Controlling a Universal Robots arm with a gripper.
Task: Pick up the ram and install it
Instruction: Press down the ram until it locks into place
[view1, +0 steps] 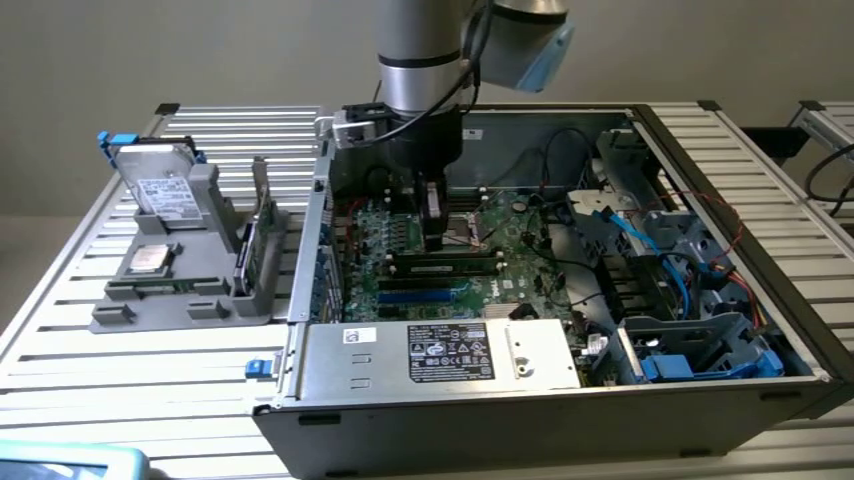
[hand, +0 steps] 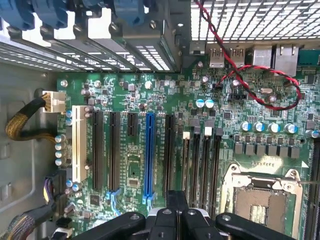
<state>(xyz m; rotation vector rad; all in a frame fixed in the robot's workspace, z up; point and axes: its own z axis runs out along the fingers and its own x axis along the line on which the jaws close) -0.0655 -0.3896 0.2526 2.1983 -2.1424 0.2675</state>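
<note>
We're hovering the gripper (view1: 430, 205) inside the computer case (view1: 534, 400), right over the motherboard (hand: 150, 100). 1 ram stick (view1: 441, 267) is sitting in its slot already, looks installed. Jaws? Closed, nothing in them.

The computer case (view1: 534, 430) is matt grey sheet metal; the motherboard (hand: 150, 100) a glossy green board with black plastic slots (hand: 98, 150); the surface (view1: 120, 370) ribbed, brushed aluminium.

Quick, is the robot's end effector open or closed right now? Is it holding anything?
End effector: down inside the computer case, above the motherboard; closed, and not holding anything.
</note>
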